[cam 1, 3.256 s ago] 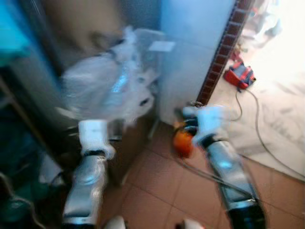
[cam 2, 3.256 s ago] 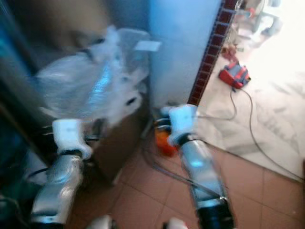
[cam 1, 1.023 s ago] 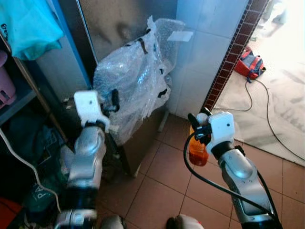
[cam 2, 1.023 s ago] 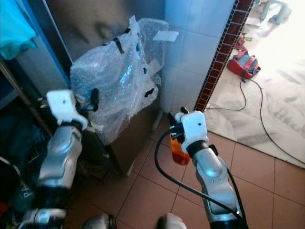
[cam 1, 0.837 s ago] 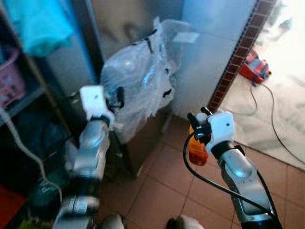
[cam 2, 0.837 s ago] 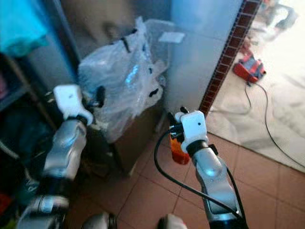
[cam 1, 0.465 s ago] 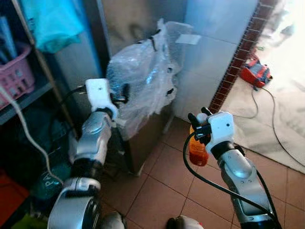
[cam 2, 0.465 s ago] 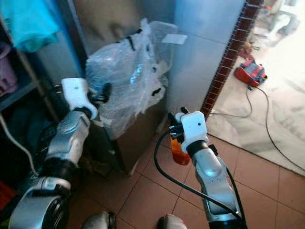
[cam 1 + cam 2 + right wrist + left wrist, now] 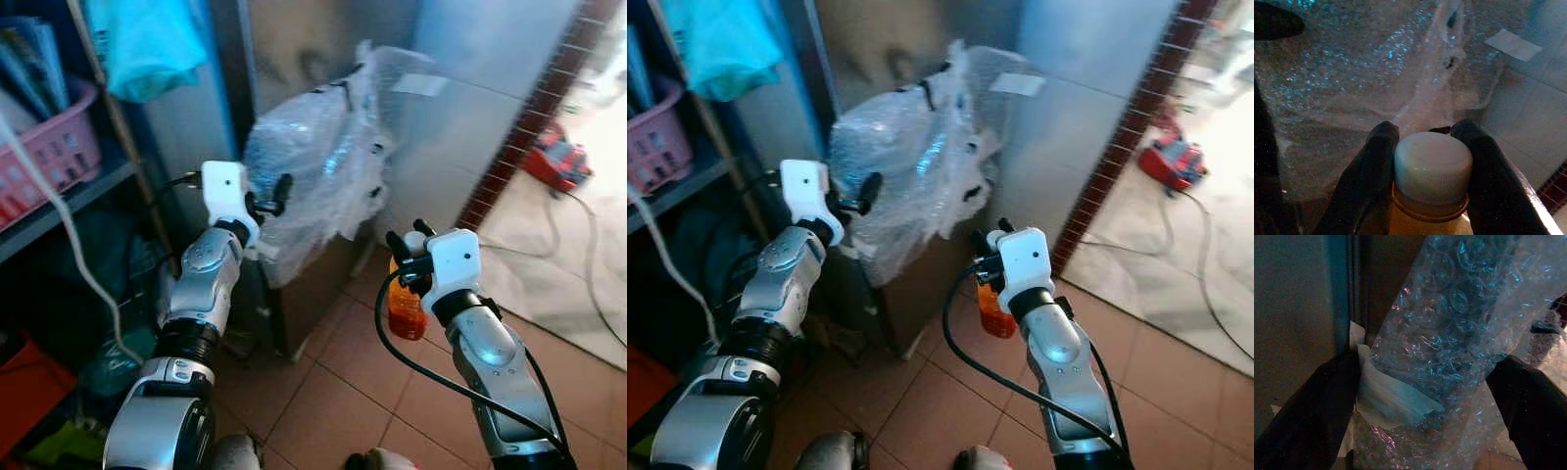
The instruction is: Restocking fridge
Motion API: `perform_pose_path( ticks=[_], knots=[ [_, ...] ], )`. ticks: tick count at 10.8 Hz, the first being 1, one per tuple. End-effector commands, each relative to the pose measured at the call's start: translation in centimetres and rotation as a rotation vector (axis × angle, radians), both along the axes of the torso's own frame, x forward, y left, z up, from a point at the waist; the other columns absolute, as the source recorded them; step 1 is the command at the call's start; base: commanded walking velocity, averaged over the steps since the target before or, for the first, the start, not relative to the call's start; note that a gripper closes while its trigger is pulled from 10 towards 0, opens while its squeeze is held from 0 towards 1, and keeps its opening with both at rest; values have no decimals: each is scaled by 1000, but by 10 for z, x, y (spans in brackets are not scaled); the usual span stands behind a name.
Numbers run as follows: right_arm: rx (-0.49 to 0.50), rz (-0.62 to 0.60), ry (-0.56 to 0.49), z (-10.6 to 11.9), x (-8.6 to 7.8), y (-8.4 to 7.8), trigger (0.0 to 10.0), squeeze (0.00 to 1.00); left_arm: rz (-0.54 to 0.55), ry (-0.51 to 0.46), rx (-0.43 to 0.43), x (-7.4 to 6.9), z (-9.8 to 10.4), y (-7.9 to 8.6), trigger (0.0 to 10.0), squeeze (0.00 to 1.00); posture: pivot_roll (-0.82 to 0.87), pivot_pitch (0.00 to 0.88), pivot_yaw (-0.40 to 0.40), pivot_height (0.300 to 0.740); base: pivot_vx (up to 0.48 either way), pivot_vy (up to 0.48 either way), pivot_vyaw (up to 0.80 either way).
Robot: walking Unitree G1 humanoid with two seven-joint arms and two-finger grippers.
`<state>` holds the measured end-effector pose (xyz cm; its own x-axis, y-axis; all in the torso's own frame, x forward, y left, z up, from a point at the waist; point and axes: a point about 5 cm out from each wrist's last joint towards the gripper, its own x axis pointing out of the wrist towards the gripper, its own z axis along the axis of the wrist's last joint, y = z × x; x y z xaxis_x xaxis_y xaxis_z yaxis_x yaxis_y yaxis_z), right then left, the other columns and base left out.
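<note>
An orange bottle (image 9: 405, 312) with a white cap (image 9: 1432, 169) hangs above the tiled floor, with my right gripper (image 9: 408, 241) shut on its neck. Both black fingers (image 9: 1380, 147) press against the cap's sides. My left gripper (image 9: 275, 192) is open, right against a bundle of bubble wrap (image 9: 328, 157). In the left wrist view its fingers (image 9: 1308, 416) stand wide apart with the wrap (image 9: 1449, 333) and a strip of white tape between them. Behind the bundle rises a dull steel panel (image 9: 294, 49).
A shelf rack on the left holds a pink basket (image 9: 54, 147) and a cyan bag (image 9: 147, 44). A white cable (image 9: 59, 245) hangs in front of it. A brick-edged tiled wall (image 9: 534, 117) stands on the right, with a red bag (image 9: 558, 162) on the floor beyond.
The view has swung to the left, bringing the shelf rack in. My left gripper has risen and come closer to the bubble wrap. The right gripper still holds the bottle.
</note>
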<state>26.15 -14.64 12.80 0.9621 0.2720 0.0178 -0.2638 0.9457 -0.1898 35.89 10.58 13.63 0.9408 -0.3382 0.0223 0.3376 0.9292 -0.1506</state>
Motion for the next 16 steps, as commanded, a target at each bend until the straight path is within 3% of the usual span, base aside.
perform_pose_path(
  ticks=[1,2,3,4,7,9,12,16],
  knots=[
    [4,5,-35,7,3,2,10000,0,-114,80,35,-4,-14,-20,10000,0,-70,47,0,740,0,0,0],
    [4,7,-39,8,4,3,10000,0,-57,47,80,-2,-12,-18,10000,0,-70,47,0,740,0,0,0],
    [5,6,-42,9,4,3,10000,0,-11,23,43,1,-7,-13,10000,0,-70,47,0,740,0,0,0],
    [4,5,-45,9,5,2,10000,0,116,-48,49,0,1,0,10000,0,-70,43,-1,740,0,0,0],
    [4,8,-49,9,7,2,10000,0,207,-8,-4,-29,-22,6,10000,0,-60,40,0,740,0,0,0],
    [2,13,-46,8,7,2,10000,0,282,31,5,-50,-38,18,10000,0,-52,42,-7,740,0,0,0],
    [-1,19,-46,9,7,2,10000,0,254,125,27,-45,-52,25,10000,0,-63,48,-14,740,0,0,0],
    [-7,6,-47,9,5,-1,10000,0,72,205,46,-50,-65,-1,10000,0,-78,56,-7,740,0,0,0]
  ],
)
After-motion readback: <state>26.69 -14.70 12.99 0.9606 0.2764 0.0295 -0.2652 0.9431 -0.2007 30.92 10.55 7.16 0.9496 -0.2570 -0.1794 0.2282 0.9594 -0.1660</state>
